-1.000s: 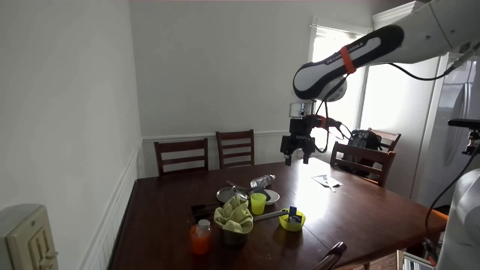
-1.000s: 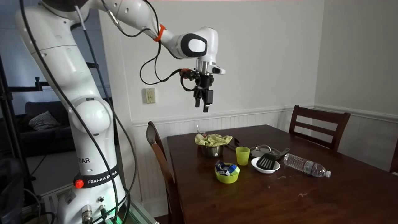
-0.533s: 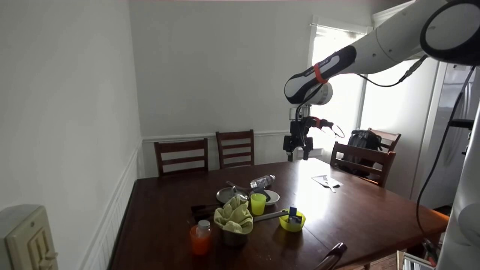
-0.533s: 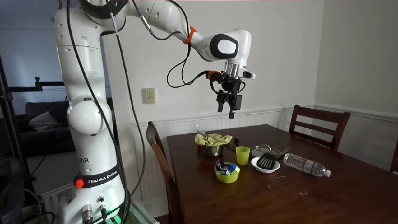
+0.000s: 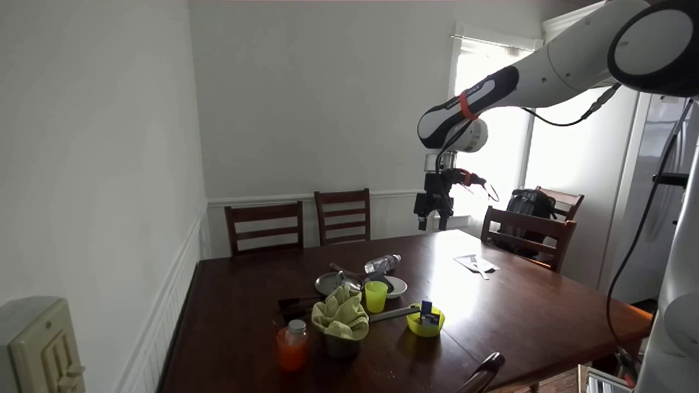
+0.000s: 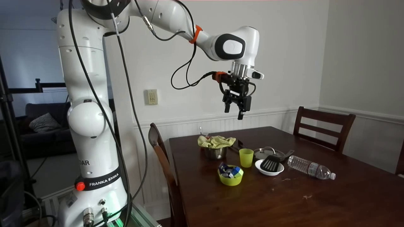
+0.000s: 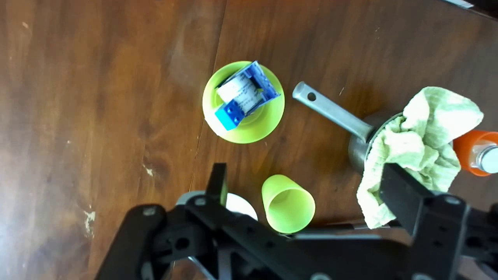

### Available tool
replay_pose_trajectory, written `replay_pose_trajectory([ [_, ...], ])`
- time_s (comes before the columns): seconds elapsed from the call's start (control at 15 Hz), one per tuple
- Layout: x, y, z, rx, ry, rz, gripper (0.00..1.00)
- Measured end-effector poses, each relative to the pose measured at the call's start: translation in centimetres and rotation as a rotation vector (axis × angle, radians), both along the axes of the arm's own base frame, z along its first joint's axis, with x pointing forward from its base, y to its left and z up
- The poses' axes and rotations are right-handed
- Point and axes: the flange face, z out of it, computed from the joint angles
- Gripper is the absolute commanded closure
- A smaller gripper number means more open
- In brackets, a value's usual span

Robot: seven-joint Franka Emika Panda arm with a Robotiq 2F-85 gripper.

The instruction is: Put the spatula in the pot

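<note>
Approach stage, judged to precede any grasp. In an exterior view, the dark brown wooden table (image 6: 300,205) occupies the lower right of the frame. Near centre, the black two-fingered end effector (image 6: 234,113) hangs above it, spread wide, holding nothing. Below centre: silver metal pot (image 6: 216,153), crumpled pale green cloth (image 6: 217,142) covering its mouth. Lower right of centre: shallow white bowl (image 6: 267,173) bearing the black slotted spatula (image 6: 270,163). Next move, presumably: align above the spatula, descend, grip.
</note>
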Motion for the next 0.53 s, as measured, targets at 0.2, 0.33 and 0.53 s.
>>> replay_pose_trajectory([
  [0.2,0.3,-3.9,0.3,0.011,-0.082,0.131,0.00],
  [0.33,1.6,-6.2,-0.3,0.023,-0.123,0.229,0.00],
  [0.53,3.5,-9.2,-3.0,0.058,-0.113,0.297,0.00],
])
